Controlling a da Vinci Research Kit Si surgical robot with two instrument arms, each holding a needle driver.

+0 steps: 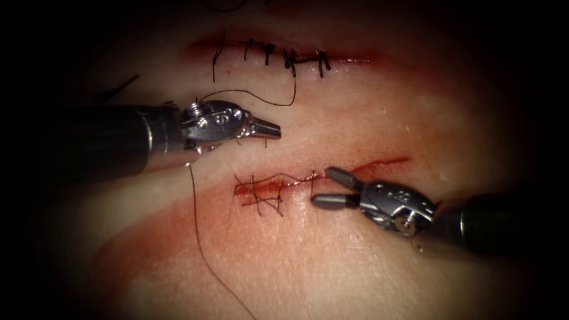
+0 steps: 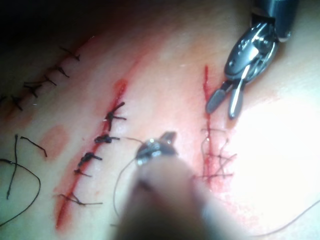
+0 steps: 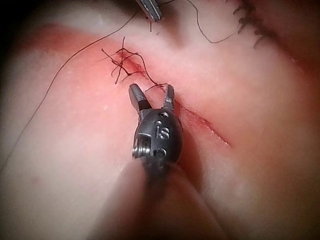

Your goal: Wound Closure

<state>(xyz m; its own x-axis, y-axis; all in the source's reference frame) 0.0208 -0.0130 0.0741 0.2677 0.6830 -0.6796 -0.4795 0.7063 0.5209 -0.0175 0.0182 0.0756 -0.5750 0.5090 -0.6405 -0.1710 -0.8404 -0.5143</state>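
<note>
While the left hand (image 1: 269, 128) pinches fine dark thread (image 1: 198, 237), the right hand (image 1: 333, 186) gapes empty over glistening tissue (image 1: 367, 261).

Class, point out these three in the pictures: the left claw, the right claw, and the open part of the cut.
left claw (image 1: 274, 128), endoscope view, at its tip.
right claw (image 1: 326, 187), endoscope view, midway between its parted tips.
cut (image 1: 388, 162), endoscope view, on its unstitched red line.

The left end effector (image 1: 269, 128) has its jaws pressed together, but whether any thread (image 1: 198, 237) is pinched between them is too fine to tell. That long strand runs toward 6 o'clock in the endoscope view and is cut off by the picture's edge. In the left wrist view the same tool's shaft (image 2: 165, 205) is a blur hiding the tissue (image 2: 280, 165) behind it.
</note>
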